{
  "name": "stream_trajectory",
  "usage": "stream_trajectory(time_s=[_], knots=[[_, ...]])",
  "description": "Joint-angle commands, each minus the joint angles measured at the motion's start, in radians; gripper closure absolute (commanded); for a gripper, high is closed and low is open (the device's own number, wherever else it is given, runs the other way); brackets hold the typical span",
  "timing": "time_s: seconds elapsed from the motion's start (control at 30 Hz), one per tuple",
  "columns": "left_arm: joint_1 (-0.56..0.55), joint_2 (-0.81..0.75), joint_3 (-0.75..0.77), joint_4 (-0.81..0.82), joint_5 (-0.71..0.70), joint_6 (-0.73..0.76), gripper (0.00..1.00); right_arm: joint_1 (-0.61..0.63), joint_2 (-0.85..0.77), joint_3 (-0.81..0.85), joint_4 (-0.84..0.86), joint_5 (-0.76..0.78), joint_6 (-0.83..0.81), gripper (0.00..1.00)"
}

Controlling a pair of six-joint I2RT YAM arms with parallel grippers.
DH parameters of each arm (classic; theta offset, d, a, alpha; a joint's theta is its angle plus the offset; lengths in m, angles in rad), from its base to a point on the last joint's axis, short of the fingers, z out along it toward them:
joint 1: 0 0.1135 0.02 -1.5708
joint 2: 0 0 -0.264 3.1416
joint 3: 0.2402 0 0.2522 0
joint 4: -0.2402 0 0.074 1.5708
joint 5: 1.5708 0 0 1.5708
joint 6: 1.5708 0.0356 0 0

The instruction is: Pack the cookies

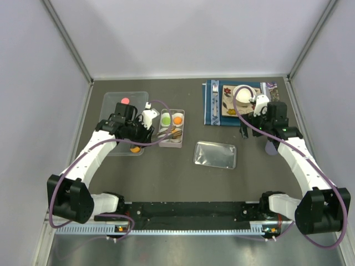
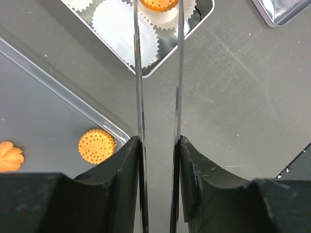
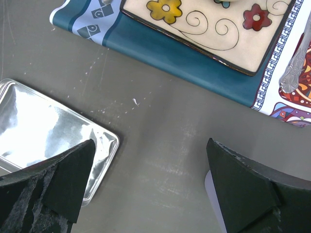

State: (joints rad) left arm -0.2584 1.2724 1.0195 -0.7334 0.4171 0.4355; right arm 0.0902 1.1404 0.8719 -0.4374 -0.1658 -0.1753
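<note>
Grey tabletop [image 1: 183, 183] between white walls [image 1: 183, 39], with the four-cup box [image 1: 171, 146] left of centre. At the box's left side, left gripper [image 2: 159, 145] narrowed onto tweezers [image 2: 139, 87], blades running lengthwise from the fingers into the box and flanking an orange cookie [image 2: 158, 4] in a cup; pinched or let go, cannot tell. Green cookie [image 1: 165, 117] in the neighbouring cup, one paper cup [image 2: 124, 29] bare. Just left of the box, clear tray [image 1: 113, 111] with a round orange cookie [image 2: 96, 145], a flower-shaped cookie [image 2: 9, 156] and a pink cookie [image 1: 125, 101]: likely next picks, nearest the left arm, with the tray rim to lift over. Right of the box, silver lid [image 3: 43, 126]; beyond it, right gripper [image 3: 150, 143] spread wide, holding nothing, near the placemat [image 3: 184, 58]
</note>
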Motion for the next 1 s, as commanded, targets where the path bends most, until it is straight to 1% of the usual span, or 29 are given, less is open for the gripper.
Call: stream_trajectory(time_s=[0.0,0.13,0.27,0.97], knots=[[-0.007,-0.022,0.005,0.048,0.005,-0.004,0.60,0.016,-0.002,0.050,0.016,0.000,-0.009,0.01],[-0.007,-0.024,0.005,0.048,0.006,-0.003,0.56,0.016,-0.002,0.049,0.016,0.002,-0.010,0.01],[-0.007,-0.021,0.008,0.049,0.009,-0.004,0.55,0.014,-0.002,0.049,0.016,0.002,-0.009,0.01],[-0.007,-0.030,-0.004,0.060,0.003,-0.006,0.52,0.016,-0.004,0.050,0.014,0.002,-0.010,0.01]])
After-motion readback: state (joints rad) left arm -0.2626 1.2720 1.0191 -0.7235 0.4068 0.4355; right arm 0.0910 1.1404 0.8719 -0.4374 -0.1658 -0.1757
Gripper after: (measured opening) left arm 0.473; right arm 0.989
